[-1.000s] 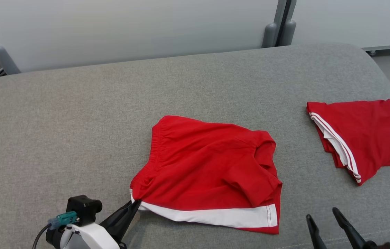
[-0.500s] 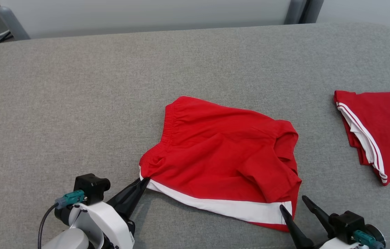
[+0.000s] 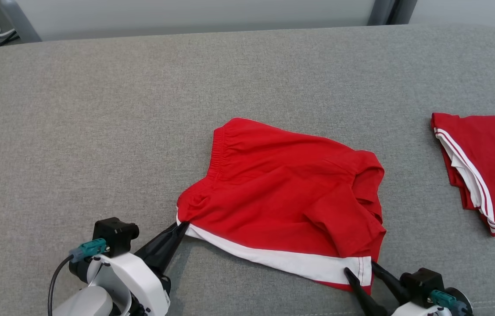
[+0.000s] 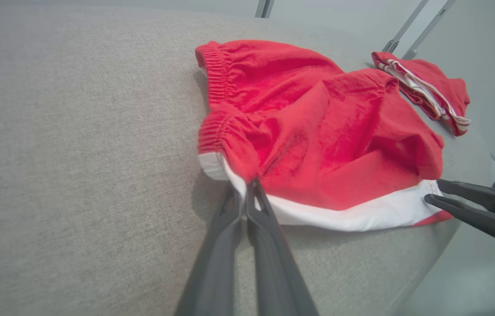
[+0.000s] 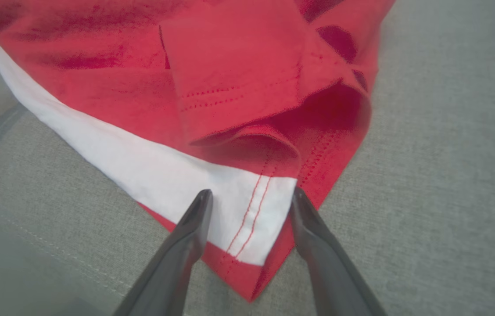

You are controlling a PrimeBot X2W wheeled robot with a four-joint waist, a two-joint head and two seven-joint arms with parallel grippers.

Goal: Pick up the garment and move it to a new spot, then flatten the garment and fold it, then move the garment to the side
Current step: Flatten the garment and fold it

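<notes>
Head view: the right tool [image 3: 359, 266] has come in from 5 o'clock and now straddles the hem corner of the crumpled red shorts with white trim [image 3: 287, 188], its fingers apart and nothing gripped yet. The left tool [image 3: 180, 228] stays pinched shut on the waistband corner at 7 o'clock. The shorts lie mid grey fabric-covered counter [image 3: 98, 109]; once 2 corners are held, lifting can likely begin.

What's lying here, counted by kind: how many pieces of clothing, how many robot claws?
Red clothing: 2, the shorts and a folded garment
Grippers: 2, the left gripper and the right gripper
Total: 4
</notes>
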